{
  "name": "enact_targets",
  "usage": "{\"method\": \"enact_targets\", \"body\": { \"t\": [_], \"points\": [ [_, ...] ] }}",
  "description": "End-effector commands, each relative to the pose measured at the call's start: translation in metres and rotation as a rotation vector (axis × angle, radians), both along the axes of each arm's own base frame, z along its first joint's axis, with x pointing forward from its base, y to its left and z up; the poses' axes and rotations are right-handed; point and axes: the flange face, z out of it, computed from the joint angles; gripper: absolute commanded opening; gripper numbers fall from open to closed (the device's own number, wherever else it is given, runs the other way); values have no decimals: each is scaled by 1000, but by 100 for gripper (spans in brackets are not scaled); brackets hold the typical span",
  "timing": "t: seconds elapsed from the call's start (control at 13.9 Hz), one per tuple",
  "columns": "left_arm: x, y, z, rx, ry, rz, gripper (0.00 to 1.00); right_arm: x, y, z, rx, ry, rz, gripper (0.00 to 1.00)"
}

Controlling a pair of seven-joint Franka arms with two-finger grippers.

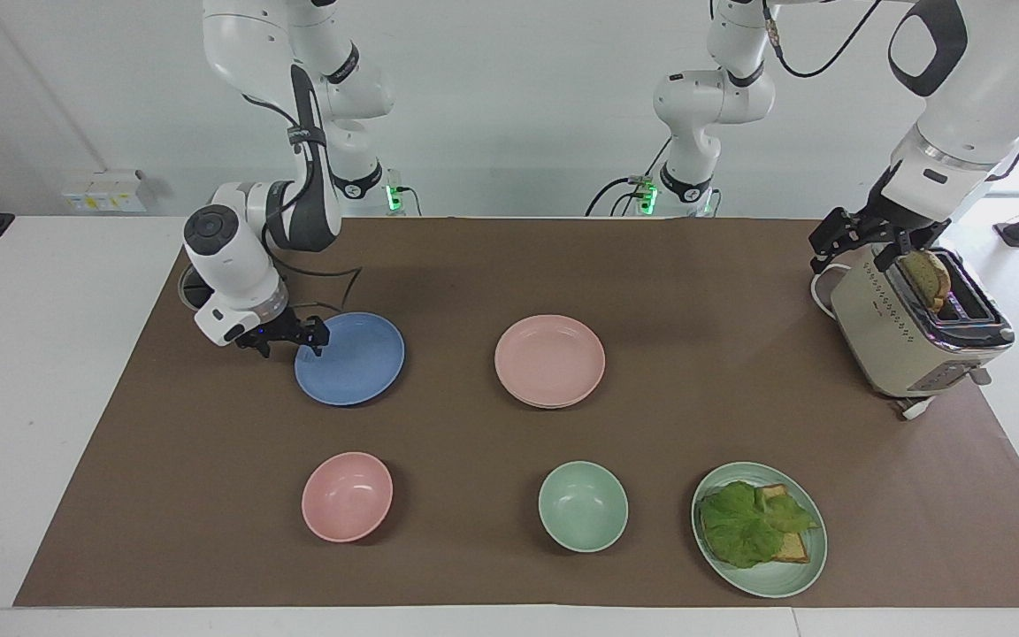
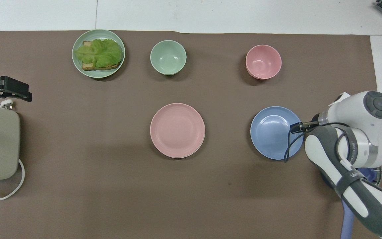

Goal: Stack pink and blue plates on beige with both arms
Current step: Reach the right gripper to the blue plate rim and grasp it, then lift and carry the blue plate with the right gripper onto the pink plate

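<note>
The blue plate [image 1: 350, 358] [image 2: 276, 132] lies flat on the brown mat toward the right arm's end. The pink plate [image 1: 549, 360] [image 2: 177, 130] lies beside it at mid-table. A second thin rim shows under the pink plate's edge; the beige plate is otherwise hidden. My right gripper [image 1: 291, 341] [image 2: 297, 127] is low at the blue plate's rim, on the side toward the right arm's end, fingers open; whether it touches the rim I cannot tell. My left gripper [image 1: 863, 248] [image 2: 8, 91] waits open over the toaster.
A pink bowl [image 1: 347, 495], a green bowl [image 1: 583, 506] and a green plate [image 1: 775, 579] with toast and lettuce stand farthest from the robots. The toaster [image 1: 894, 341] holds a bread slice. A dark pot [image 1: 189, 287] sits mostly hidden by the right arm.
</note>
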Motion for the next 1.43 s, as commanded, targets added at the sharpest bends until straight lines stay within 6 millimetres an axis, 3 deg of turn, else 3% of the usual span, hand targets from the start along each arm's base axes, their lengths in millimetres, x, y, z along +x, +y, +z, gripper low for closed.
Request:
{"method": "enact_targets", "body": {
  "t": [0.0,0.07,0.14,0.22,0.36,0.43,1.08,1.36],
  "points": [
    [-4,4,3,10,10,-4,100,-2,-12,-13,14,-10,24,100],
    [-4,4,3,10,10,-4,100,-2,-11,-13,34,-13,5,99],
    [-4,4,3,10,10,-4,100,-2,-9,-13,44,-13,-2,84],
    [-4,4,4,10,9,-4,100,-2,-9,-13,44,-13,-2,64],
    [-4,4,3,10,10,-4,100,0,-7,-13,44,-13,0,14],
    [-4,4,3,10,10,-4,100,0,-6,-13,44,-13,1,2],
    [-4,4,4,10,9,-4,100,11,-3,-6,47,7,13,0],
    [-4,4,3,10,10,-4,100,31,13,67,61,35,44,0]
  ]
}}
